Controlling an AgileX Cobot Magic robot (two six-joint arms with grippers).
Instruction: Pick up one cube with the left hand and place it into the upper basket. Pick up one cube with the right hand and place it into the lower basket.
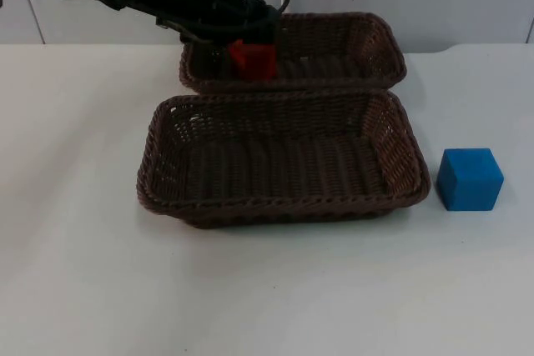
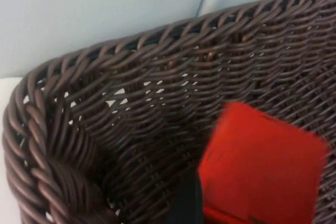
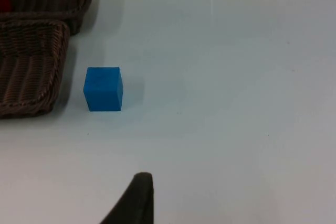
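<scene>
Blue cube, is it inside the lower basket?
No, the blue cube sits on the white table, right of the lower basket.

Table [image 1: 75, 289]: white
Upper basket [image 1: 380, 43]: far side
Lower basket [image 1: 284, 206]: just before it
Blue cube [image 1: 470, 178]: right of lower basket

baskets [image 1: 284, 198]: dk brown woven wicker, rough | cubes [image 1: 470, 178]: smooth matt | table [image 1: 83, 289]: white, smooth

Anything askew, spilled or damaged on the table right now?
Nothing stands out. Both brown wicker baskets, upper and lower, sit level and intact. The left gripper holds the red cube over the upper one; the blue cube rests squarely on the white table.
</scene>
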